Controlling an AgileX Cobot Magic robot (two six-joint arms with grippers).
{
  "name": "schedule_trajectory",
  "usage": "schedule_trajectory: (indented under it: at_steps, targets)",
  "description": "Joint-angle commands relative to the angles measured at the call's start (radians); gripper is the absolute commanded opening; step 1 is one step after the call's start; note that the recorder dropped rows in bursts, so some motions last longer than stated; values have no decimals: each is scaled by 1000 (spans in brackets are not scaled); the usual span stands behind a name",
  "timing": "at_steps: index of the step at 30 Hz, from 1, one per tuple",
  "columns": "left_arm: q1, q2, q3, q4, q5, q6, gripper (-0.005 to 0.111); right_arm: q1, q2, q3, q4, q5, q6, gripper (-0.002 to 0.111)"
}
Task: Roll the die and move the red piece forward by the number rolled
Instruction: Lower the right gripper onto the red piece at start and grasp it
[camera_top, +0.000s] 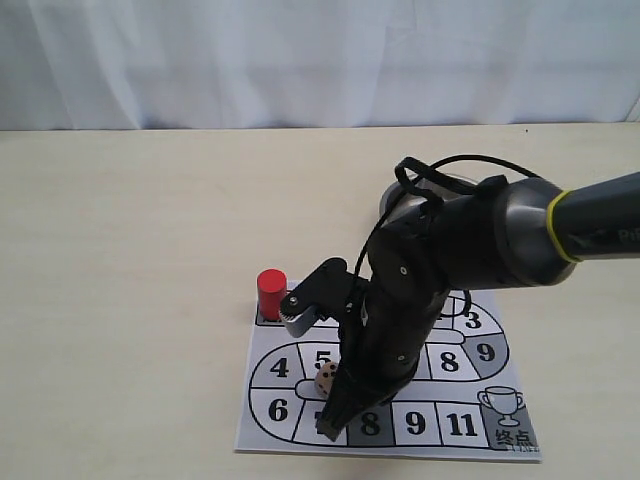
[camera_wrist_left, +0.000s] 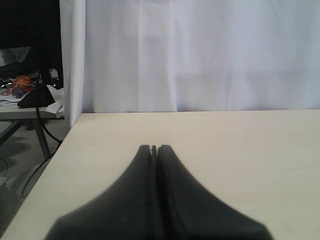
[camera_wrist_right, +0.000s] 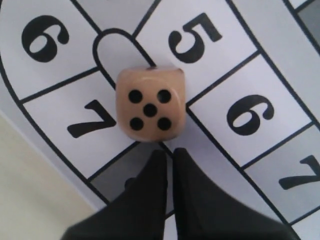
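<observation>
The light tan wooden die (camera_wrist_right: 150, 106) rests five-up on the paper game board (camera_top: 262, 425), just past the tips of the right jaws, which are pressed together and empty. The small red cylinder piece (camera_top: 271, 293) stands upright at the board's far-left corner (probably the start square). The left jaws, also clenched, hang over bare table (camera_wrist_left: 250, 150), so the right arm (camera_top: 480, 240) looks nearer.

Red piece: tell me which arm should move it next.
Right. The right gripper hangs over the board beside the die, which shows five, with the red piece nearby. The left gripper sits over plain table, no board in its view.
</observation>
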Motion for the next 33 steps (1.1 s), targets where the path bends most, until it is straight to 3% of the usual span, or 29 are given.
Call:
schedule_trajectory:
  at_steps: [1,7,10,15,24,33]
  targets:
    - [0,-1,-5,-1,-10,-2,0,1,-1,3,0,33,3,4]
    - [0,-1,-5,-1,-10,-2,0,1,-28,-87,-72,233,31,4]
    - [0,-1,-5,-1,-10,-2,0,1,-42,-136,-127,249,95,5]
    - [0,-1,-5,-1,-10,-2,0,1,-48,-198,-136,183,145,23]
    - [0,-1,-5,-1,-10,-2,0,1,-34,-226,-94,-88,232,59]
    - [0,-1,-5,-1,-12,-2,0,1,73,-318,-14,-184,232,64]
